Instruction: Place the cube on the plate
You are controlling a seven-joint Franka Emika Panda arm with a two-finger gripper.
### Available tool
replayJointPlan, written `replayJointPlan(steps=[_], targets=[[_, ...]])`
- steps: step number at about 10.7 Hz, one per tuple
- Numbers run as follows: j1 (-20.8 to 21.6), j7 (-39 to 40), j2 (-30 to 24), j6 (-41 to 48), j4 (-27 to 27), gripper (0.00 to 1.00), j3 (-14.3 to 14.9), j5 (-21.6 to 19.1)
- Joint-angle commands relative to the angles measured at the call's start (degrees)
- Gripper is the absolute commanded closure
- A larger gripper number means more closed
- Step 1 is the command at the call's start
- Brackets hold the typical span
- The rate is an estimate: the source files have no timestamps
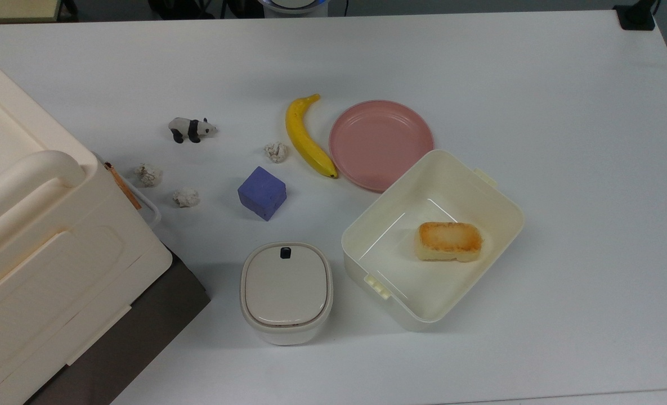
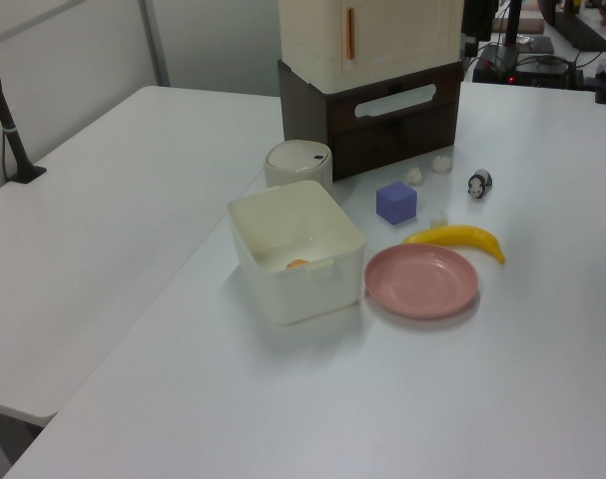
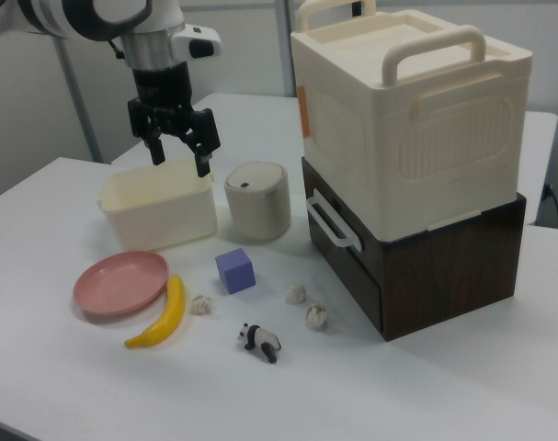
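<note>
Nothing is done yet: cube sits centre-frame on the table, plate apparently bare; gripper, fingers spread and empty, is held upper left.

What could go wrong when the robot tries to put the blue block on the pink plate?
The banana lies between the cube and the plate, touching its rim, so a low carry might bump it. The open pincer hangs far from the cube and must descend squarely, or the cube could slip.

- No text, label, brand, number or sign can be read on anything here.
</note>
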State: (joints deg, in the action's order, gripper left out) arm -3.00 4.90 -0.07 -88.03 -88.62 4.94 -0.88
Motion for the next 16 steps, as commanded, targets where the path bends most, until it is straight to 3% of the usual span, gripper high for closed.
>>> replayJointPlan(steps=[1, 5, 7, 8, 10, 14, 16], targets=[[-0.16, 1.42, -2.82, 3.13, -0.59, 0.0, 0.42, -0.7], [-2.79, 3.88, -4.58, 2.95, -1.2, 0.0, 0.51, -1.76], [-3.94, 4.33, -4.94, -3.16, -4.17, 0.0, -0.28, -1.76], [-3.77, 4.06, -5.03, -5.55, -6.37, 0.0, -0.98, -1.67], [-3.59, 3.8, -4.16, -8.45, -10.15, 0.0, -5.1, 0.08], [-3.15, 0.64, -2.67, -15.66, -15.16, 0.0, -5.64, 0.53], [-2.02, -10.81, 0.32, -23.11, -17.9, 0.0, -6.08, 0.53]])
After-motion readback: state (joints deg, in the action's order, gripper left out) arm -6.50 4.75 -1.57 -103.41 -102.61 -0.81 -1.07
